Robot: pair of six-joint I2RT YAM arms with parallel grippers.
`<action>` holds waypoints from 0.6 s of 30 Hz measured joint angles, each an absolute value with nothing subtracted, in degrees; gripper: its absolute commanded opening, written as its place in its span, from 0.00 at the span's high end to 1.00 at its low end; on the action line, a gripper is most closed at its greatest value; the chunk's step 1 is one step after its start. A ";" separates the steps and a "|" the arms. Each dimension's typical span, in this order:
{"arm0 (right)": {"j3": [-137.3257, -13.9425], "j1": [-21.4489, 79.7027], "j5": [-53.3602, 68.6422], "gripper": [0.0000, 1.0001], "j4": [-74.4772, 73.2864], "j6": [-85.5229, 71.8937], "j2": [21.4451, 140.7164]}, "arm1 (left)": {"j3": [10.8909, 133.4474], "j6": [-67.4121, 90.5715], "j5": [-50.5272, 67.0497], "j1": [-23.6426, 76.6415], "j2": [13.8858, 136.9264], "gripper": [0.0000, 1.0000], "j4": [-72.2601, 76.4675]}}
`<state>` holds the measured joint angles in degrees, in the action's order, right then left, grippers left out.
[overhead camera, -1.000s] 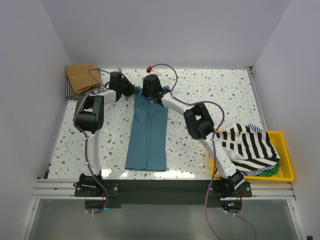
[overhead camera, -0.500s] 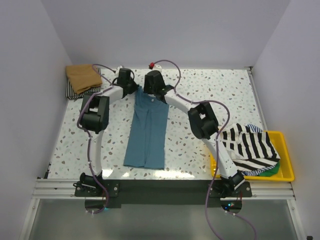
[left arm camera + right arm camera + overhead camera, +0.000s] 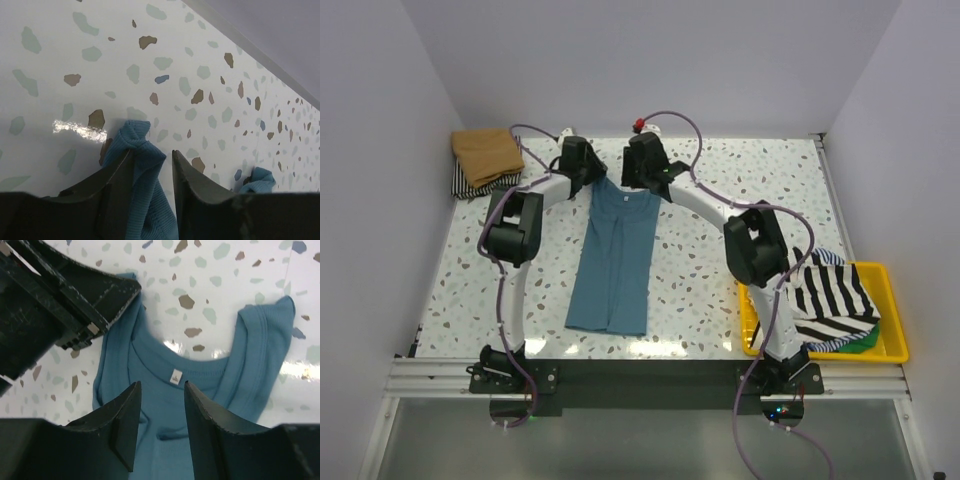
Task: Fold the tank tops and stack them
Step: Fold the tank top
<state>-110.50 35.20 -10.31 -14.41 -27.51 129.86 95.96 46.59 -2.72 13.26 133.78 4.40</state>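
The teal-blue tank top (image 3: 612,260) lies flat and long down the middle of the table, neck toward the back wall. My left gripper (image 3: 582,172) is at its back left strap. In the left wrist view the jaws (image 3: 152,157) stand apart with the bunched teal strap (image 3: 137,145) against the left finger and bare table by the right one. My right gripper (image 3: 642,172) hovers open over the neckline (image 3: 210,370), with a white label between its fingers (image 3: 161,385). Striped tank tops (image 3: 830,300) and a green one (image 3: 860,345) fill the yellow tray.
The yellow tray (image 3: 895,300) stands at the near right edge. A tan-brown tank top (image 3: 485,150) lies folded on a striped one (image 3: 465,185) in the back left corner. The back wall is close behind both grippers. My left gripper's body shows in the right wrist view (image 3: 60,300).
The left gripper has opened and the right one has risen, and the teal top has slid a little toward the back wall. The striped tops lie in the tray as before.
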 measured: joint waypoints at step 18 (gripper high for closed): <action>-83.15 37.71 -9.76 0.57 -22.22 -32.10 108.81 | 74.46 44.23 2.57 13.32 106.61 0.47 10.39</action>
<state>-83.15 37.71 -9.76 -22.22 -32.10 108.81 74.46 44.23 2.57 13.32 106.61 10.39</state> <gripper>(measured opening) 0.440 0.587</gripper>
